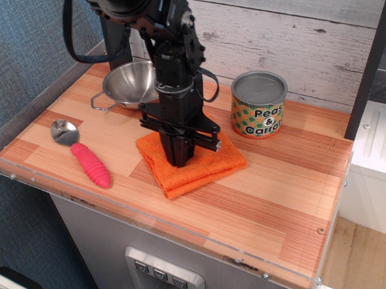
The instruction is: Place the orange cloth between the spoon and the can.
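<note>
I see the gripper (pixel 179 159) pressed down onto the orange cloth (pixel 200 164), fingers narrow and pinching it; the cloth lies between the spoon (pixel 82 153) at left and the can (pixel 259 105) at far right.

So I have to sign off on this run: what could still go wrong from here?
1. The gripper is pressed down into the cloth. If it lifts without fully letting go, it may drag the cloth out of the gap between the spoon and the can.
2. The cloth lies folded and rumpled, so a fold could catch on a finger.
3. The steel bowl sits just behind the arm; a backward retreat might bump it.
</note>
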Motion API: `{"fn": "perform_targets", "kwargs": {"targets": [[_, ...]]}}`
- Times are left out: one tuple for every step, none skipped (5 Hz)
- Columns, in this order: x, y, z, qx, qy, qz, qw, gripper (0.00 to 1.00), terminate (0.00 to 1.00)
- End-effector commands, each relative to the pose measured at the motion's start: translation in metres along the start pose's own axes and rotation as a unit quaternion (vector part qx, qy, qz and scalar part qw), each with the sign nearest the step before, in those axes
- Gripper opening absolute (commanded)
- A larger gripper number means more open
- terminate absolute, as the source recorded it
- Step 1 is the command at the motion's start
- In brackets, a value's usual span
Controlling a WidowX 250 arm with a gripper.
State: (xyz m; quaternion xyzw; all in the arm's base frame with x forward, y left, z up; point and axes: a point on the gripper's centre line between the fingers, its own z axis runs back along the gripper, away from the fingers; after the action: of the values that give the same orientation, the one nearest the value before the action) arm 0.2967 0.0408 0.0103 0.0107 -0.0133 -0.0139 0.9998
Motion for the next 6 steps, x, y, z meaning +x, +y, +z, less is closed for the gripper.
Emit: {"fn": "perform_targets", "kwargs": {"targets": [[0.008, 0.026, 0.01, 0.012, -0.02, 0.009, 0.9997, 0.0, 0.0], [0.009, 0.029, 0.012, 0.009, -0.024, 0.013, 0.9996, 0.0, 0.0], [0.01, 0.03, 0.015, 0.002, -0.04, 0.027, 0.9988, 0.0, 0.0], [0.012, 0.03, 0.02, -0.002, -0.057, 0.037, 0.9977, 0.0, 0.0], [0.014, 0.027, 0.026, 0.013, -0.049, 0.011, 0.9987, 1.0, 0.0], [0.018, 0.028, 0.043, 0.02, -0.069, -0.001, 0.9974, 1.0, 0.0]]}}
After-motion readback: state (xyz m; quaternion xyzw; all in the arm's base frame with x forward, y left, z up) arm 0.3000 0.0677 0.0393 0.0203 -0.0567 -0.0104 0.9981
